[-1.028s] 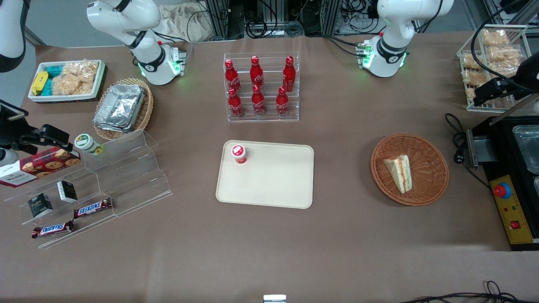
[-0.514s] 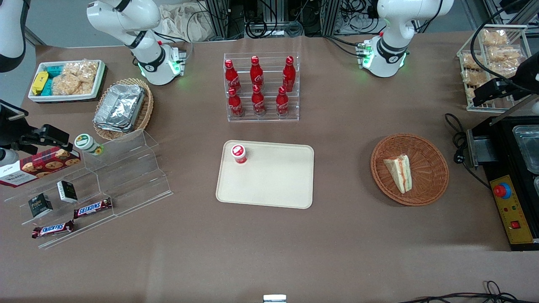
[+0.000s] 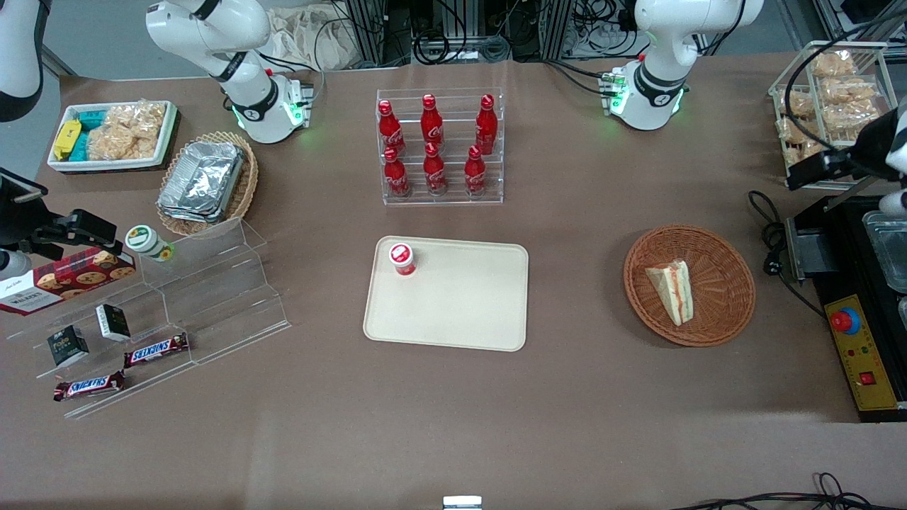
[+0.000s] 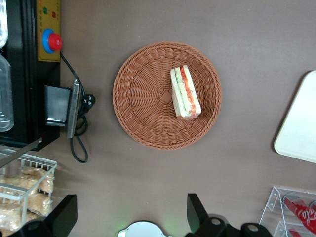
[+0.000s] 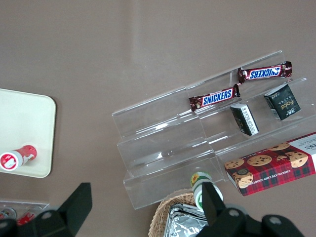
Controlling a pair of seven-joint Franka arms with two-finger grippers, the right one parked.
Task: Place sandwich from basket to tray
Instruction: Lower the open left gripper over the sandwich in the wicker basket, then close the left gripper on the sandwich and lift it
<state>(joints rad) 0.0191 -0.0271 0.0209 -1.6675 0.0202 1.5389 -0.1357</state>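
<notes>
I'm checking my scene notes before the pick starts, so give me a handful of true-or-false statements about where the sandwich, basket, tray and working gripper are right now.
1. The sandwich lies in the basket. True.
2. The tray is bare. False: a small red-capped bottle stands on it near one corner.
3. The gripper is shut on the sandwich. False: it hangs high above the basket with its fingers spread and nothing between them.
4. The basket sits toward the working arm's end of the table from the tray. True.
5. The sandwich touches the tray. False: bare table separates the basket and the tray.
</notes>
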